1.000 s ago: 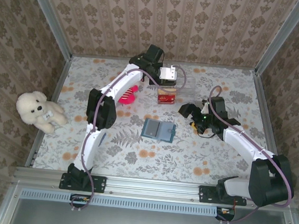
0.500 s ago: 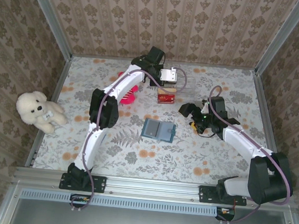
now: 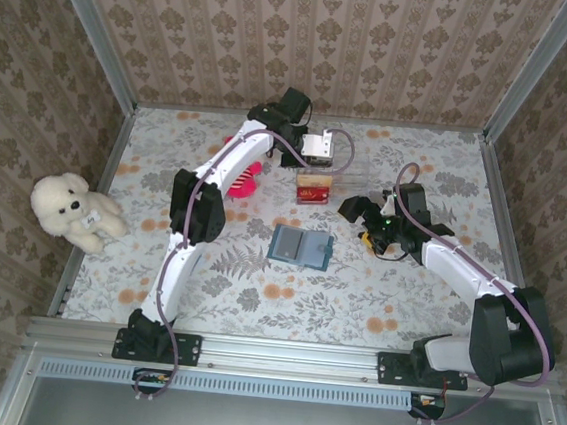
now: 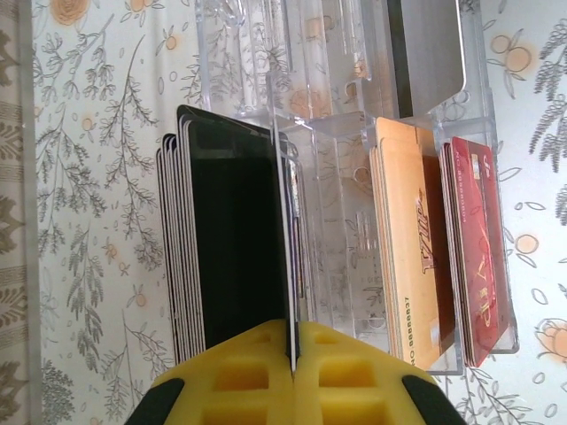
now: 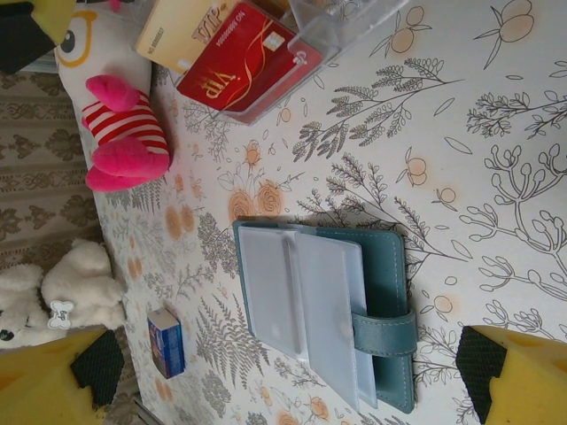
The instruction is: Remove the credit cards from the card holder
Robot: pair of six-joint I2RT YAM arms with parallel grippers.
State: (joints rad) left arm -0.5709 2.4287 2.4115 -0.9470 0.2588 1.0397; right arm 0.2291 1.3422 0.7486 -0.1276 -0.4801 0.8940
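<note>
Credit cards [image 4: 412, 248], gold and red, sit in the clear tray [image 4: 354, 53] near the far edge of the table [image 3: 405, 305] where your left claw [image 4: 293, 354] pinches a thin dark card [image 4: 239, 239], right claw [image 5: 283, 367] gaping wide to the right of the open card holder [image 5: 390, 274] mid-table, touching nothing.

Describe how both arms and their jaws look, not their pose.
The left arm and right arm have white links, black joint housings and a purplish cable looped alongside each. The jaws are yellow blocks with moulded rectangular pockets and black pads.
</note>
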